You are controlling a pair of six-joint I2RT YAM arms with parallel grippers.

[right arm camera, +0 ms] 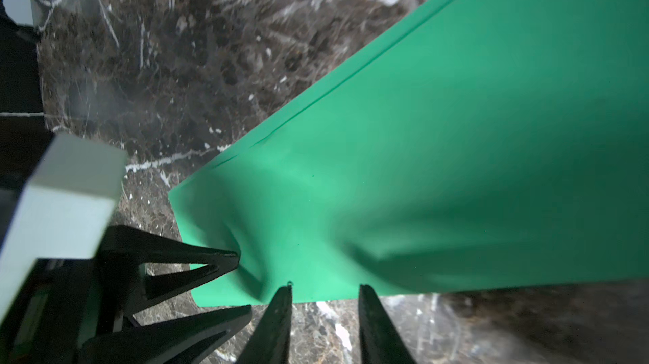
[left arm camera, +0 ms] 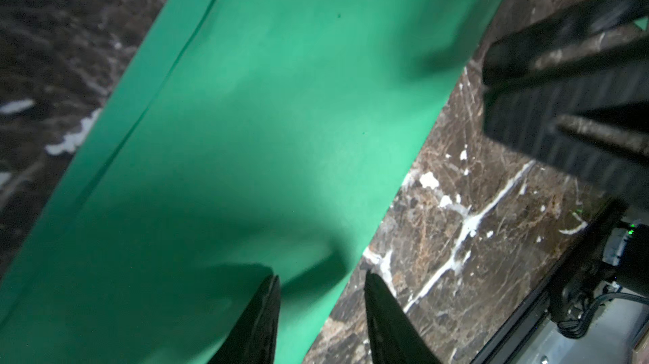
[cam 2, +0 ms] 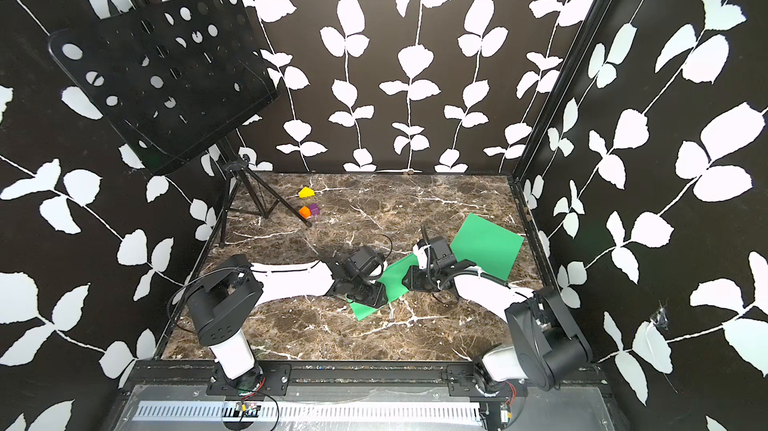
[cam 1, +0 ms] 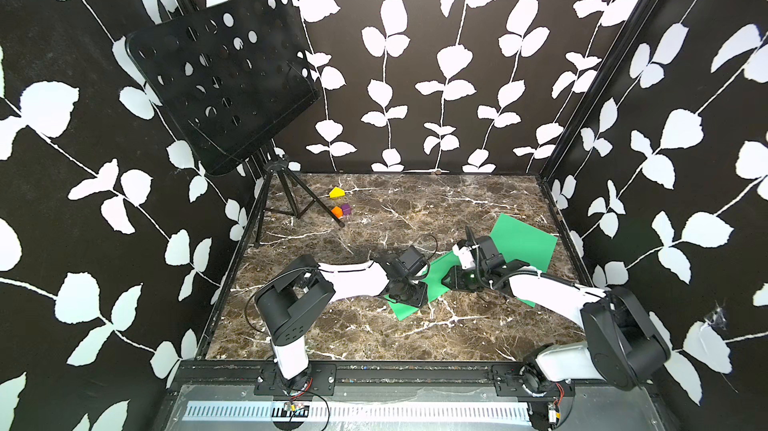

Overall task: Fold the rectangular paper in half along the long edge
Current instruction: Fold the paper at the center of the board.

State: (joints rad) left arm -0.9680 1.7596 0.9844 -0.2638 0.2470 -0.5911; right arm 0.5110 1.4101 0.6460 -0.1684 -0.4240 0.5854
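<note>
The green paper (cam 1: 523,242) (cam 2: 486,242) lies aslant on the marble table, right of centre. In both wrist views a thin line runs just inside one long edge, like one layer on another. My left gripper (cam 1: 409,298) (left arm camera: 321,281) is at the paper's near end. Its jaws stand partly apart, one finger on the puckered sheet (left arm camera: 246,134) and one on bare marble. My right gripper (cam 1: 446,279) (right arm camera: 325,290) is at the near long edge of the paper (right arm camera: 456,169), mid-length. Its jaws stand apart at that edge, with marble showing between them. Neither gripper holds the paper.
A black perforated music stand (cam 1: 220,79) on a tripod (cam 1: 286,196) fills the far left corner. Small yellow (cam 1: 336,192), orange (cam 1: 337,212) and purple (cam 1: 346,209) blocks lie beside its feet. Patterned walls close three sides; a second green sheet (cam 1: 555,237) nears the right wall.
</note>
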